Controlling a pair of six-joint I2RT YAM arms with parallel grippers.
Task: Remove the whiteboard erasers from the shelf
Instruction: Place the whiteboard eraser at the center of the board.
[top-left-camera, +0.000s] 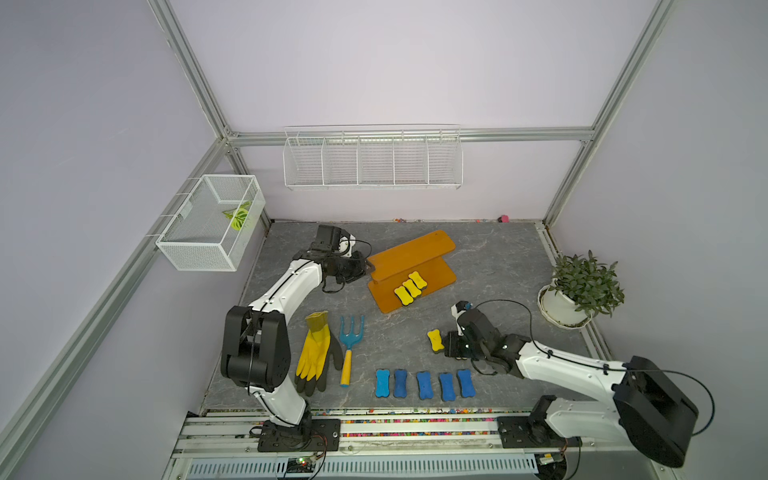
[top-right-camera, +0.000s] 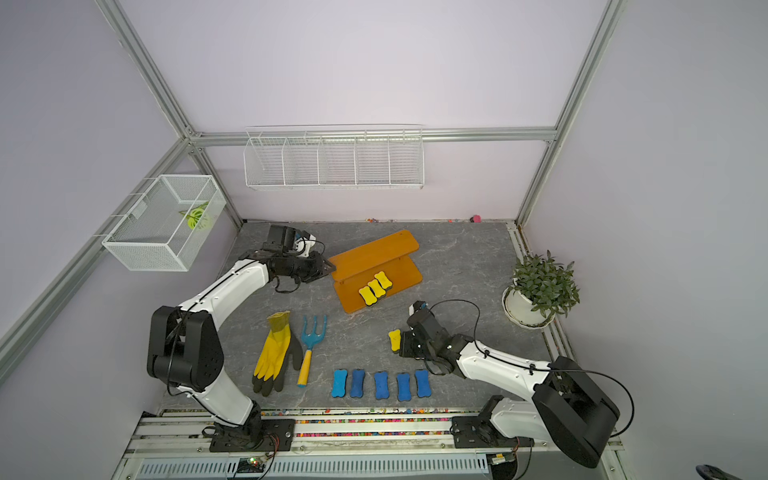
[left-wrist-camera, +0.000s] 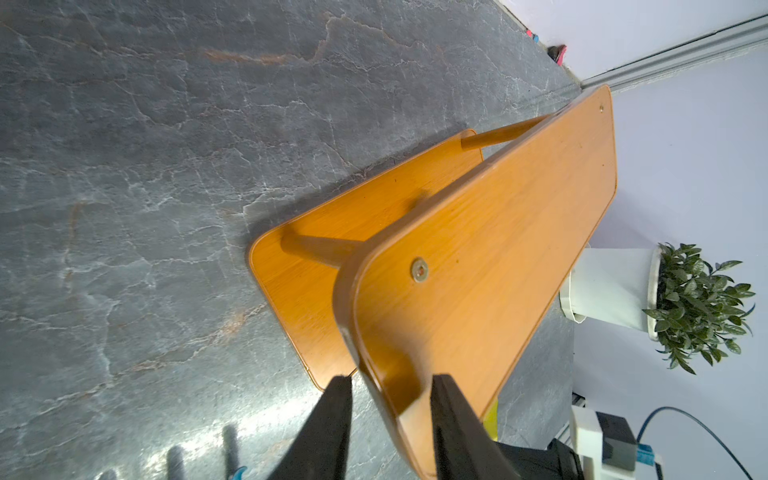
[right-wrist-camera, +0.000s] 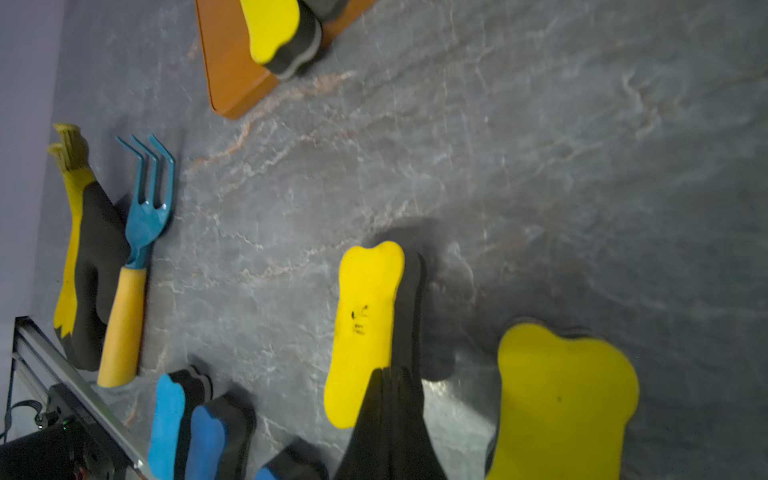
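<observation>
Left wrist view: my left claw (left-wrist-camera: 391, 378) is part open around the edge of the shelf's (left-wrist-camera: 498, 232) top board, three yellow erasers (top-left-camera: 410, 287) sit on its lower board, my right claw (top-left-camera: 445, 345) at five o'clock is closed beside another eraser (top-left-camera: 435, 340) on the table (top-left-camera: 498, 257); tilting the shelf could spill them.

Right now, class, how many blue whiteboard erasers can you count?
5. The blue erasers lie side by side in one row on the table near its front edge, none on the shelf. No more seem hidden.

Three yellow erasers (top-left-camera: 410, 287) on lower tier of orange shelf (top-left-camera: 411, 249); five blue erasers (top-left-camera: 424, 384) off it.
</observation>
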